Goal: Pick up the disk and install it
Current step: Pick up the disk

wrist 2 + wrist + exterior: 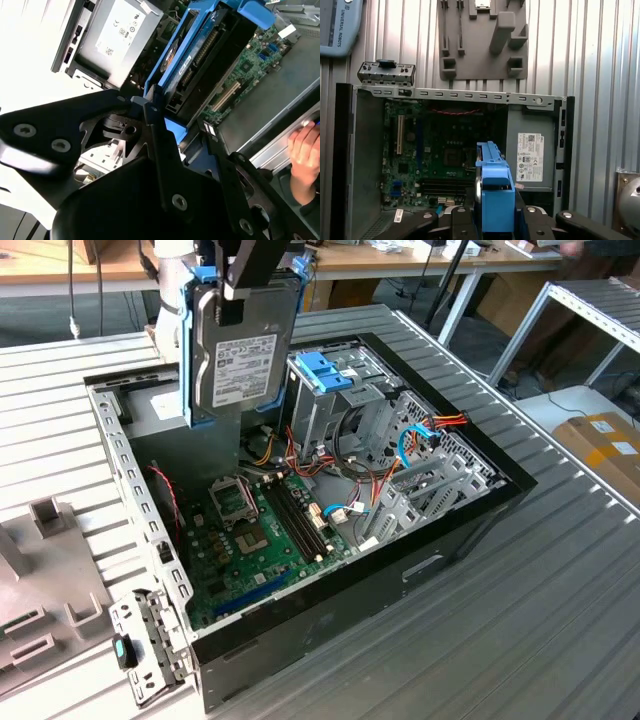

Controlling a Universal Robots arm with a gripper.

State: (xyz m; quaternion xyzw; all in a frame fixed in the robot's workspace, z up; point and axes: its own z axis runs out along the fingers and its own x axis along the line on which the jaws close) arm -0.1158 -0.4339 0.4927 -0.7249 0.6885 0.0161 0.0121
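Presently the disk (240,355) is held upright in the air, clamped at its upper end by the black fingers of the gripper (233,302), which is closed on it. Its labelled grey metal face is turned toward the exterior view, and a light-blue carrier frame is seen along its edges. The disk is suspended above the far part of the open computer case (330,610), between the power supply (150,410) on the exterior view's left and the grey drive cage (350,405) on the exterior view's right. Whether its lower end touches anything inside cannot be told. A blue plastic bracket (326,370) is seated on top of that cage. The case is laid on its side near the middle of the ribbed metal tabletop (560,620), open side upward, so that the green motherboard (255,535) and bundles of coloured cables (448,421) are exposed. A grey moulded fixture (50,570) is placed on the tabletop near its edge at the exterior view's left, just beside the case's near corner. In the first wrist view the disk (495,200) is seen edge-on between the fingers (460,227), with the motherboard and the power supply beyond it. In the second wrist view a person's hand (304,150) is seen beside the metal rim of the case; contact with the rim cannot be judged.
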